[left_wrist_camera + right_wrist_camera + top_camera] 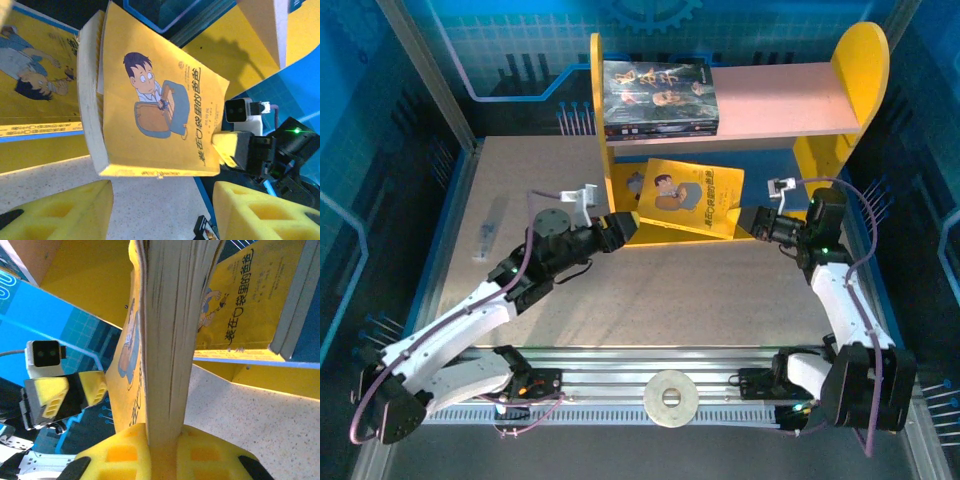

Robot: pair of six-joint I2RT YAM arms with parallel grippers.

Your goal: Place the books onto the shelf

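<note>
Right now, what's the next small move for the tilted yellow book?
Probably slide the yellow book deeper onto the lower board of the shelf: the right claw clamps its page edge, it sits tilted at the front, and the left claw stands open.

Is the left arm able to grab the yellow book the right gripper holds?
Probably yes: the left gripper is open right beside the held yellow book, with nothing between them.
</note>
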